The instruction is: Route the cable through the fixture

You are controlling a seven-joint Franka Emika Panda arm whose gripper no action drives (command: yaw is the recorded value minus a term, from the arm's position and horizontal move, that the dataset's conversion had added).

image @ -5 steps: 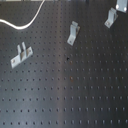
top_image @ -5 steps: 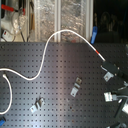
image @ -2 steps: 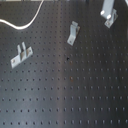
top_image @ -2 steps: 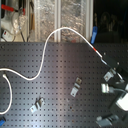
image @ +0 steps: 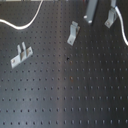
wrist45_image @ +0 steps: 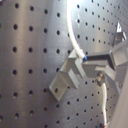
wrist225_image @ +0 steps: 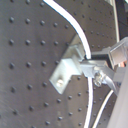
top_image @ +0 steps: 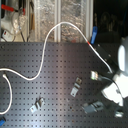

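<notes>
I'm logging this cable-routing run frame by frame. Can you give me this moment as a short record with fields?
surface: black perforated board
cable: white cable curves across the board toward the arm
brackets: three metal brackets in the first exterior view
gripper: gripper beside a bracket, cable alongside; grip cannot be judged
routing: not yet visibly through a bracket

Cable [top_image: 47,47]: you see a thin white cord, slack and curving across the black perforated board.
Course: in the second exterior view it starts at about 9 o'clock, arches up toward 12, then drops toward 3 o'clock.
Marking: a short red band sits on it just past the arch.
First exterior view: one loop [image: 22,22] shows at about 11 o'clock.
Fixture [wrist225_image: 67,70]: you see a small metal bracket bolted to the board; in both wrist views the cord [wrist45_image: 75,35] runs right against it.
</notes>
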